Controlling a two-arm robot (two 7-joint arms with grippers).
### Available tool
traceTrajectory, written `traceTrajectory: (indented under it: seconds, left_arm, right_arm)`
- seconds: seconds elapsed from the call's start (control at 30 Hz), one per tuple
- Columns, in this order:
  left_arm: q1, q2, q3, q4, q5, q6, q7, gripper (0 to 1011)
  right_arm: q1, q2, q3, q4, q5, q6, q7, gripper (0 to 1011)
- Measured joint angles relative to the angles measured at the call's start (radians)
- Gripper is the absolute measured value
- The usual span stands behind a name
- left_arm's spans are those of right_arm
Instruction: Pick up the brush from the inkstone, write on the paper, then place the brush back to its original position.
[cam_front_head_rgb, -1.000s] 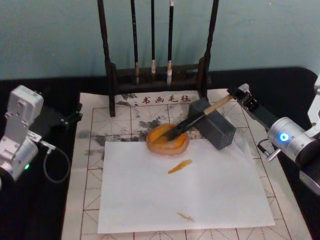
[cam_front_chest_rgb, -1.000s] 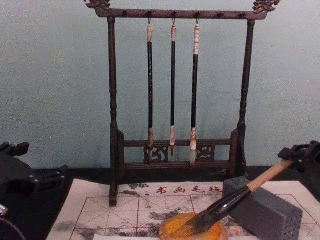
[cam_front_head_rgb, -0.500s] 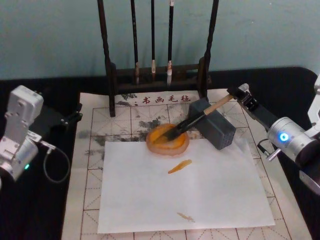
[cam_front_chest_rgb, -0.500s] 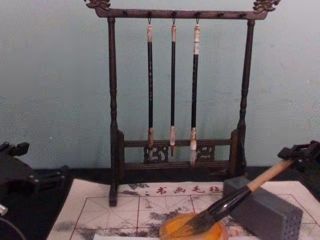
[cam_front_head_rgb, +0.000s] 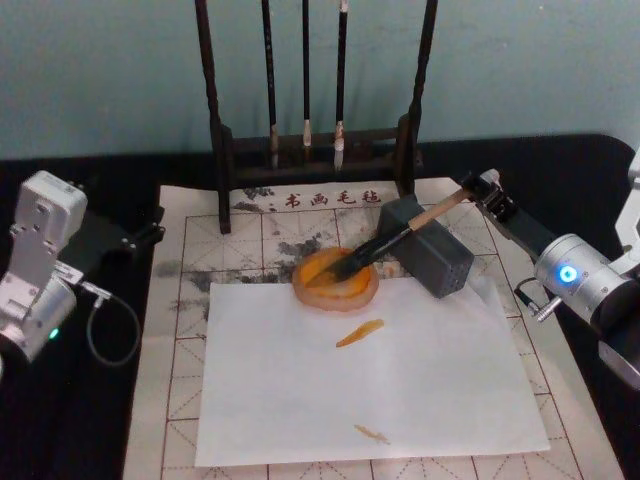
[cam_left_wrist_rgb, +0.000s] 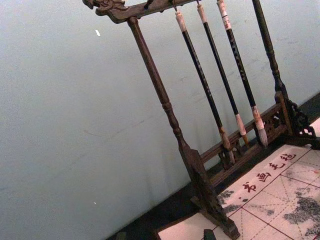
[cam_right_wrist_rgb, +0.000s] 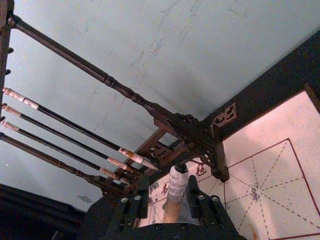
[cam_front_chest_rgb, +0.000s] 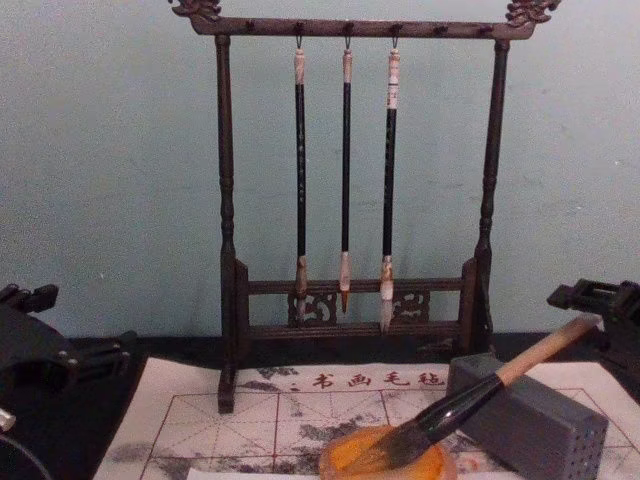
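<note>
brush (cam_front_head_rgb: 400, 236): lies slanted, its dark bristles in the inkstone, its black ferrule leaning on the top edge of the grey block, its pale handle rising toward the desk's right rear corner
inkstone (cam_front_head_rgb: 322, 292): round orange dish on the paper, just in front of the desk's middle rear, touching the far edge of the white sheet
right tool (cam_front_head_rgb: 478, 190): at the brush's white end cap, reaching in from the desk's right edge; its jaws stand apart on either side of the cap, with a gap showing on one side in the right wrist view, gripping nothing
left tool (cam_front_head_rgb: 150, 228): parked by the desk's left edge, beside the paper's far left corner
paper (cam_front_head_rgb: 178, 375): red-gridded sheet flat across the desk's middle, grey smudges and red characters toward its rear edge
white sheet (cam_front_head_rgb: 420, 370): plain, lying on the paper, bearing two short orange strokes (cam_front_head_rgb: 360, 332)
grey block (cam_front_head_rgb: 440, 262): on the paper, just right of the inkstone
rack (cam_front_head_rgb: 318, 160): dark wood, at the desk's rear edge, three thin brushes (cam_front_chest_rgb: 345, 170) hanging from it
desk (cam_front_head_rgb: 90, 430): black
</note>
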Motion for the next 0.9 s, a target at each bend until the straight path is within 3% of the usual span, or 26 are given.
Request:
traceTrajectory:
  seconds: [0.57, 0.9]
  left_arm:
    - [0.000, 0.000, 0.000, 0.000, 0.000, 0.000, 0.000, 1001]
    - [0.000, 0.000, 0.000, 0.000, 0.000, 0.000, 0.000, 1001]
  right_arm:
    - [0.000, 0.000, 0.000, 0.000, 0.000, 0.000, 0.000, 969]
    - [0.000, 0.000, 0.000, 0.000, 0.000, 0.000, 0.000, 1002]
